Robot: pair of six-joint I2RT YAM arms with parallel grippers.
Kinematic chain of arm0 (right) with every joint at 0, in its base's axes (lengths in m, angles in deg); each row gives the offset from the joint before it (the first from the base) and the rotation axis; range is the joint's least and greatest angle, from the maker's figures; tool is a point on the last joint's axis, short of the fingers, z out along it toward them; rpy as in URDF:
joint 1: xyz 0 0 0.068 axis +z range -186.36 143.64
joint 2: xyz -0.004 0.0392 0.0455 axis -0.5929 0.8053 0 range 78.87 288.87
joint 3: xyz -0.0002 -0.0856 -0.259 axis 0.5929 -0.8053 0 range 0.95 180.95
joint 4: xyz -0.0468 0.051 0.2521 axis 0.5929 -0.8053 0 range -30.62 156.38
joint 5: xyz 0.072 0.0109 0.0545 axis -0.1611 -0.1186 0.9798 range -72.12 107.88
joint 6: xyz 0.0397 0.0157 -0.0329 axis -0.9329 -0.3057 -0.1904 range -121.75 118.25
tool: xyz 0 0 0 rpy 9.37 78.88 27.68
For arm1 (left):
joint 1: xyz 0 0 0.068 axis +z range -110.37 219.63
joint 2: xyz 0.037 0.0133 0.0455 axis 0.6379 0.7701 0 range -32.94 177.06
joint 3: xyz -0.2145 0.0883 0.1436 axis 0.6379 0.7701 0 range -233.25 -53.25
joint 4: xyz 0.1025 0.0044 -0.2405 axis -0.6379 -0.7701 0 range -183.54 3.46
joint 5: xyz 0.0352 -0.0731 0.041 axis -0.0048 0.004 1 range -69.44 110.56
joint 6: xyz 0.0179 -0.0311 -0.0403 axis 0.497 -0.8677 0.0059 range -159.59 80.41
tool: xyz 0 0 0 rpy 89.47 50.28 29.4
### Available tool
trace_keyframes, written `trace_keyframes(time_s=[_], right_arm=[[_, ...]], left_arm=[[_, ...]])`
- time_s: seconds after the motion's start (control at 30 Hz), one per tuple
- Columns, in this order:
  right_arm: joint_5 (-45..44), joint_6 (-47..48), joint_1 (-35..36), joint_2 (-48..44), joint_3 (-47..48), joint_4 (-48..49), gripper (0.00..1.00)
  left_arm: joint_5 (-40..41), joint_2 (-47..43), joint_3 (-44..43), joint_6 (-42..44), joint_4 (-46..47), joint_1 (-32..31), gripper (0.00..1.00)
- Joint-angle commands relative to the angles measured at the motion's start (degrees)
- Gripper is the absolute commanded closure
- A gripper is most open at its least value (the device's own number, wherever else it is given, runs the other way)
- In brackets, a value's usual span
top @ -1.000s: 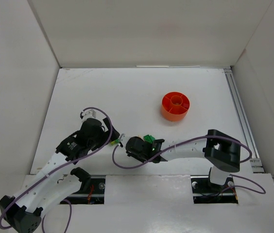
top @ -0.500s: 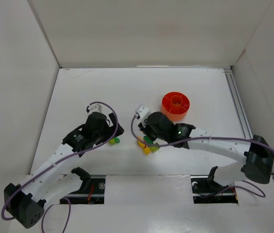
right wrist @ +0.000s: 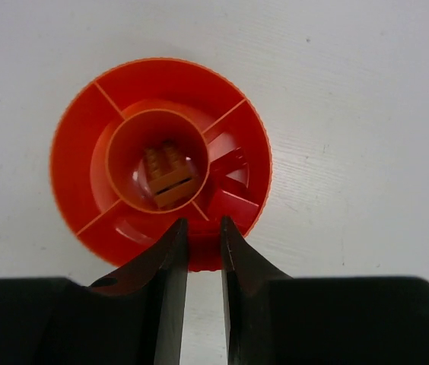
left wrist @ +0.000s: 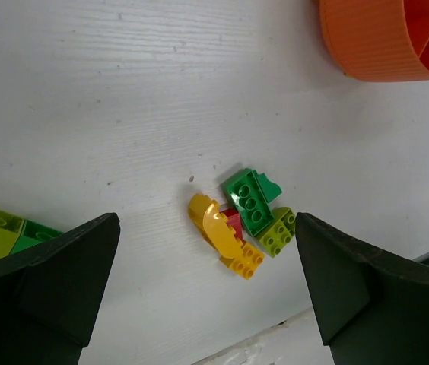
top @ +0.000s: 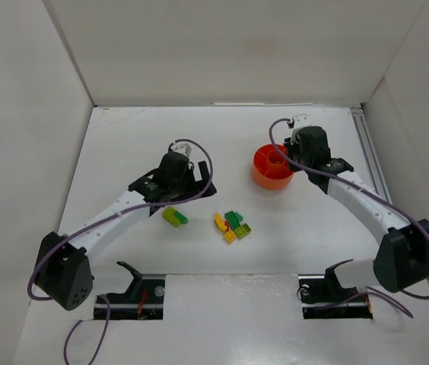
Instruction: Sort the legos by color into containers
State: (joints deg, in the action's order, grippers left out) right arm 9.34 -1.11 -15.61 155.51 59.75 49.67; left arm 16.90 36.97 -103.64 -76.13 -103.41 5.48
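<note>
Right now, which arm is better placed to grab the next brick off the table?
Left, probably. The left end effector is open and aimed at the pile of bricks, while the right end effector is shut above the orange dish, away from them.

White table (top: 199, 144), plain white walls (top: 222, 46) on three sides; metal rail (top: 375, 179), perhaps aluminium, along right edge; even light.

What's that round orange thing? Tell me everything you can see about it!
The orange dish is round, shallow and plastic-looking, with a smooth outer wall. Thin walls split it into compartments around a small middle cup. A brown brick lies in the cup, and red bricks sit in one outer compartment. It stands flat on the white table.
</note>
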Motion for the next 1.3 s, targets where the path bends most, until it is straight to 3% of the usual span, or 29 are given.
trace_keyframes(time_s=[0.0,0.2,0.8,1.07,1.27], right_arm=[[1.77,0.23,-2.64,3.06,3.24,1.41,0.83],[5.72,0.76,-5.2,9.04,6.75,3.53,0.81],[3.7,-0.91,-5.72,14.24,10.19,4.67,0.46],[1.87,-1.96,-5.72,6.25,8.26,5.2,0.43],[-0.34,-3.1,-5.72,-1.39,4.3,4.59,0.42]], left_arm=[[-3.8,3.9,-3.31,3.4,3.42,-0.82,0.0],[-5.13,9.1,-7.0,4.63,3.94,-0.83,0.0],[-8.64,13.06,-9.29,7.79,3.42,-0.83,0.0],[-9.7,14.2,-9.29,8.84,3.42,-2.59,0.02],[-9.7,15.87,-7.27,9.46,4.81,-6.45,0.15]])
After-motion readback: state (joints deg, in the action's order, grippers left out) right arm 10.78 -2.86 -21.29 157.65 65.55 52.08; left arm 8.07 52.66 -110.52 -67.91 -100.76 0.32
